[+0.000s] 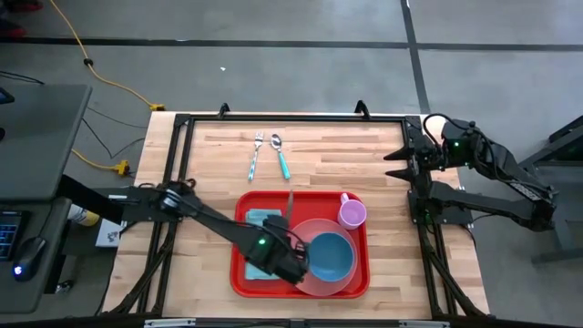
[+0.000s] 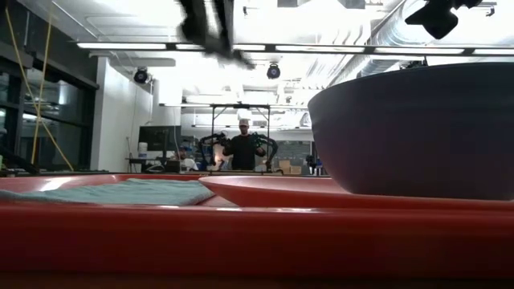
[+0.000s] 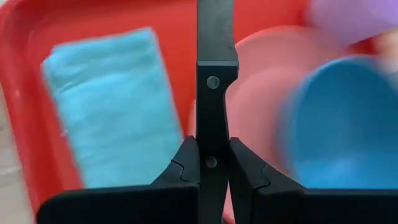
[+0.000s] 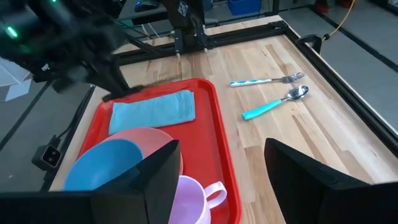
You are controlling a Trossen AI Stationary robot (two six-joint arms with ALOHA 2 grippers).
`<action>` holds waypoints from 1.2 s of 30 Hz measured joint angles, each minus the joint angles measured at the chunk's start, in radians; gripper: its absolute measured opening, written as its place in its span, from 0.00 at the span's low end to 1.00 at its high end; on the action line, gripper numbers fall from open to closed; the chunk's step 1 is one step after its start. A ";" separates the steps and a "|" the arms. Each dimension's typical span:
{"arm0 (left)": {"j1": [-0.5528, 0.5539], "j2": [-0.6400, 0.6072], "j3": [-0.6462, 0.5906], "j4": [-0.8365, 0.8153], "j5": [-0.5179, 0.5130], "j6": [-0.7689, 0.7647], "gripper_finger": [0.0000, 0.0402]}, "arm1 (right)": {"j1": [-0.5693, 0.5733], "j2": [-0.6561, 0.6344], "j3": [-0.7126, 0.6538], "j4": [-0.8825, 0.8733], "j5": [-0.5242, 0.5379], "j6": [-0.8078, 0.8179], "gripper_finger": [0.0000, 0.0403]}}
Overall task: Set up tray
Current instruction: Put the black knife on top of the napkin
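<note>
The red tray (image 1: pixel 239 273) lies at the table's near middle. On it are a teal folded napkin (image 3: pixel 112 106), a pink plate (image 3: pixel 261 93) bearing a blue bowl (image 1: pixel 330 257), and a purple cup (image 1: pixel 352 214). My left gripper (image 3: pixel 211 152) hangs over the tray between napkin and plate, shut on a black-handled knife (image 3: pixel 216 56). My right gripper (image 4: pixel 224 186) waits open by the table's far right edge with nothing between its fingers. My left gripper pinches the knife's black handle (image 3: pixel 212 140) between its two fingers, beside the rear rivet, on the handle's narrow edges. The fingers slant downward from above. The knife lies across them, blade (image 3: pixel 214 25) toward the far side, lifted clear of the tray.
A fork (image 1: pixel 256 155) and a teal-handled spoon (image 1: pixel 281 157) lie side by side on the bare wood beyond the tray. A black frame (image 1: pixel 273 118) rims the table. A person stands far back in the room (image 2: pixel 243 148).
</note>
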 joint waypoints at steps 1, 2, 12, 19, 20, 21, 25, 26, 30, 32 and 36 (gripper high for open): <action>0.006 0.016 0.000 -0.006 0.027 -0.006 0.15 | 0.000 0.000 0.000 -0.002 0.000 0.002 0.53; 0.009 0.030 0.000 -0.009 0.049 -0.007 0.15 | 0.000 0.000 0.000 -0.006 0.000 0.003 0.53; 0.041 0.077 -0.009 -0.110 0.150 -0.016 0.15 | 0.000 0.000 0.000 -0.022 0.000 0.022 0.53; 0.046 0.079 -0.048 -0.170 0.172 -0.019 0.15 | 0.000 0.000 0.000 -0.021 -0.004 0.028 0.53; 0.048 0.080 -0.054 -0.175 0.181 -0.019 0.15 | 0.000 0.000 0.000 -0.021 -0.004 0.031 0.53; 0.051 0.083 -0.055 -0.170 0.201 -0.019 0.15 | 0.000 0.000 0.000 -0.021 -0.004 0.037 0.53; 0.043 0.098 -0.055 -0.146 0.221 -0.027 0.15 | 0.000 0.000 0.000 -0.019 -0.012 0.056 0.53; 0.038 0.105 -0.058 -0.138 0.226 -0.030 0.15 | 0.000 0.000 0.000 -0.019 -0.015 0.066 0.53; 0.031 0.116 -0.054 -0.094 0.229 -0.030 0.15 | 0.000 0.000 0.000 -0.017 -0.030 0.074 0.53; 0.024 0.128 -0.058 -0.088 0.244 -0.031 0.15 | 0.000 0.000 0.000 -0.017 -0.034 0.079 0.53; 0.010 0.152 -0.060 -0.038 0.281 -0.033 0.15 | 0.000 0.000 0.000 -0.016 -0.034 0.080 0.53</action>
